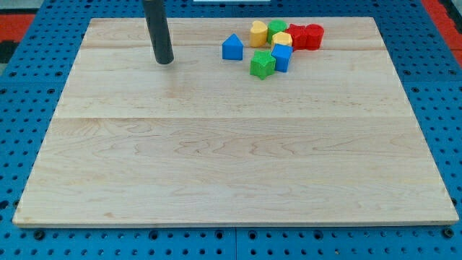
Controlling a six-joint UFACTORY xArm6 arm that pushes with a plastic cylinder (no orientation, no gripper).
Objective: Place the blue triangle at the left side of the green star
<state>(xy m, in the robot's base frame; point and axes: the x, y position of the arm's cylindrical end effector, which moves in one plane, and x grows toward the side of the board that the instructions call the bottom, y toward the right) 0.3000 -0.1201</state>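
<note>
The blue triangle (232, 48) sits near the view's top, just left of a cluster of blocks. The green star (262, 64) lies a little right of and below it, with a small gap between them. My tip (164, 61) rests on the board well to the left of the blue triangle, touching no block.
The cluster holds a blue cube (281, 57), a yellow block (258, 32), another yellow block (282, 39), a green block (276, 29) and two red blocks (297, 36) (314, 35). The wooden board (231, 159) lies on a blue pegboard table.
</note>
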